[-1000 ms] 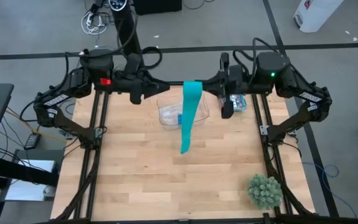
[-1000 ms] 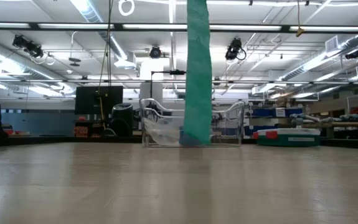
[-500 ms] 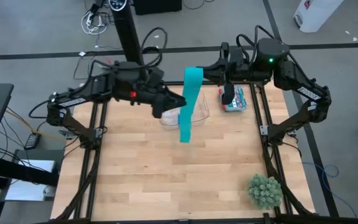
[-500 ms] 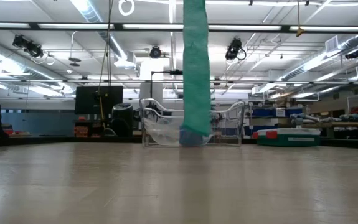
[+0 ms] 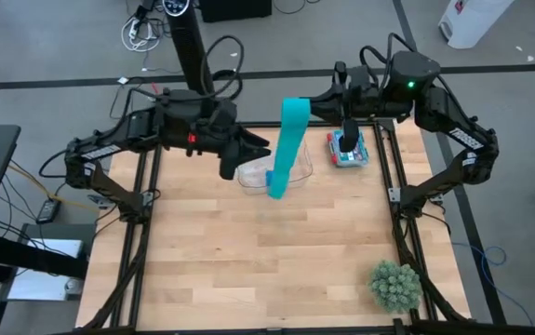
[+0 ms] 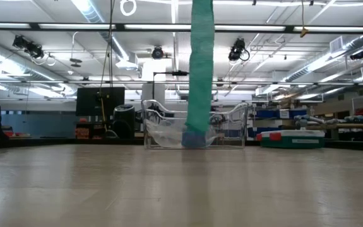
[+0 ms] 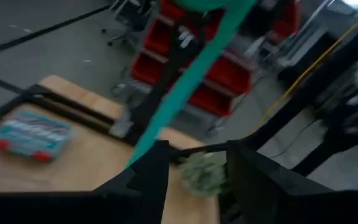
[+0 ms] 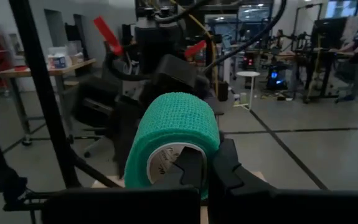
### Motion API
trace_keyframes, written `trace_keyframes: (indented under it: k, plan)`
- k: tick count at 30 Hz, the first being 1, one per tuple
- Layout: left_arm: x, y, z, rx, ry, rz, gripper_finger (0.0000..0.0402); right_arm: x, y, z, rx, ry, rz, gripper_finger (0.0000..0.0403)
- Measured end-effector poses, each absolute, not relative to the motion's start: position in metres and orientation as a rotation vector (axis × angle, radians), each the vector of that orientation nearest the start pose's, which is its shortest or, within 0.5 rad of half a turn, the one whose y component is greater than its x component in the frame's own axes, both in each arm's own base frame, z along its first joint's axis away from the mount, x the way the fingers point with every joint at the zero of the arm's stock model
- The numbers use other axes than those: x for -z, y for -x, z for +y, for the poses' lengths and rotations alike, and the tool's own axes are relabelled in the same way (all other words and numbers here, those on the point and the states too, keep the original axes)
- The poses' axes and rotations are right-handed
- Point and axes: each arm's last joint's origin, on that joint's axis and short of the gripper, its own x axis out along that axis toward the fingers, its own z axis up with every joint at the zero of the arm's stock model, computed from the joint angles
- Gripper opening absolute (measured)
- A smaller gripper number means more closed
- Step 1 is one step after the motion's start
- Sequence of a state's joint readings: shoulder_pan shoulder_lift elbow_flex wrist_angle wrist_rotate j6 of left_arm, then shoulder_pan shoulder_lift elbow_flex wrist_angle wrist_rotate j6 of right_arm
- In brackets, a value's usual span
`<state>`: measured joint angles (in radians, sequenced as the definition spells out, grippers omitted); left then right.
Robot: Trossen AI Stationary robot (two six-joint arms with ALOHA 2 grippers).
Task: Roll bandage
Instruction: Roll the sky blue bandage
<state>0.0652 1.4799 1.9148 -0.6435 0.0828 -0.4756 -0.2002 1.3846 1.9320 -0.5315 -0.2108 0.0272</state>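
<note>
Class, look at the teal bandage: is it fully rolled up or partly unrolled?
Partly unrolled. The right gripper is shut on the bandage roll, while a long strip hangs down toward the clear container.

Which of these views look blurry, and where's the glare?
Left wrist view: smeared throughout, the bandage a soft streak. Right wrist view: bandage roll sharp, the room behind softer. Low view: bright ceiling lights glare; the table shows a faint sheen.

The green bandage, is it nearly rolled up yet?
Not nearly. Done: the right gripper is shut on the teal-green fabric bandage by its rolled end, held high. In hand: the open left gripper is beside the hanging strip. Left: the long tail, hanging in front of the clear plastic bin, is unrolled.
</note>
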Motion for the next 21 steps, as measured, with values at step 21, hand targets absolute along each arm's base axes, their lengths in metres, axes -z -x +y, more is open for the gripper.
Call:
trace_keyframes:
  k: [21]
  plan:
    - [-0.492,-0.315,0.02,-0.076,0.452,0.192,0.0072,-0.541,-0.249,-0.045,-0.021,-0.092,-0.02,0.0]
